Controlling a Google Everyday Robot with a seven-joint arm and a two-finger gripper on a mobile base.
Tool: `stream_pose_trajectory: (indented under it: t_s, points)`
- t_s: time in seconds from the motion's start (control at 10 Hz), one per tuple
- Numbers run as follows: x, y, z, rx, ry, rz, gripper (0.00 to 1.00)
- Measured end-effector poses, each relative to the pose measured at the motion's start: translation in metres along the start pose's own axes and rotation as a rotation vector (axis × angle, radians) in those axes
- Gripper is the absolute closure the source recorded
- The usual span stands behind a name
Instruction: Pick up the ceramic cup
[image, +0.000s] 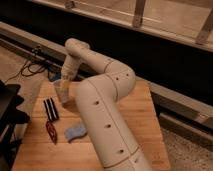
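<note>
Camera view shows the gripper (64, 95) raised over the far left part of the wooden surface (135, 115), its pale end just above the ceramic cup; the cup itself can faintly be made out at the gripper's end. Whether the jaws are released or clenched, I cannot tell. The grasp probably wants a square, centred hold through any lift.

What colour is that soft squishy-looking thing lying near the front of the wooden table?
Light blue sponge, in the camera view; the gripper is farther back over the table.
</note>
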Motion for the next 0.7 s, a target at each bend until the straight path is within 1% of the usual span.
stream_pose_trajectory:
  t_s: [0.1,0.2,0.3,0.5,0.7]
  points:
    - [-0.006,0.003,-0.011,0.002,-0.007,-0.008,1.00]
    - [-0.011,0.004,-0.017,0.002,-0.009,-0.012,1.00]
    - [-0.016,0.007,-0.021,0.002,-0.008,-0.018,1.00]
    - [-0.017,0.006,-0.025,0.009,-0.005,-0.021,1.00]
    - [-0.022,0.008,-0.037,0.013,-0.003,-0.028,1.00]
